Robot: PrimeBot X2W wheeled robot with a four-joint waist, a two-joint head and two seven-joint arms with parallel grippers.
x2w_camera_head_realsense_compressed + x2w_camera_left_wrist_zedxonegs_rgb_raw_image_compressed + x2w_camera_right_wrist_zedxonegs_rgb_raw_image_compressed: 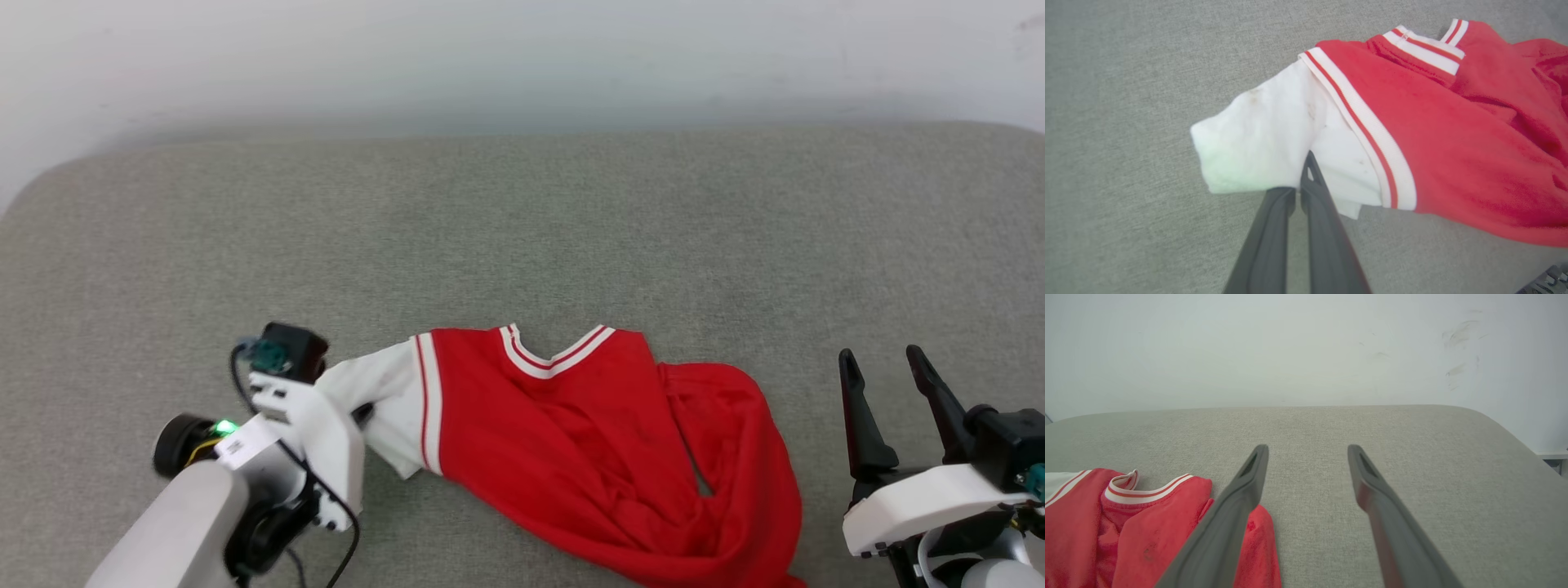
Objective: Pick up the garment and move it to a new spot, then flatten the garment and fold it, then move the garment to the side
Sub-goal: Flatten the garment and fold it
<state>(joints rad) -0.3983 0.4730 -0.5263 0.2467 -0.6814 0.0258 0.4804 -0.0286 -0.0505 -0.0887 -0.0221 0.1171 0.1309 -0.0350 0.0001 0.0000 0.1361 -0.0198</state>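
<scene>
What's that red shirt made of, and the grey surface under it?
The red jersey T-shirt: soft knit cloth, matte, judging by limp folds and ribbed striped collar. The grey surface: probably woven upholstery fabric, matte, finely flecked, with rounded corners.

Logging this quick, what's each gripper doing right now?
Left gripper: closed on the white sleeve of the garment.
Right gripper: open, holding nothing.

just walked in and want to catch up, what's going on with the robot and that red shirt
The robot is working on the garment, a red jersey lying rumpled on the grey padded surface. Its left gripper is shut on the white sleeve at the shirt's left end. The right gripper is open and holds nothing, off to the garment's right.
</scene>
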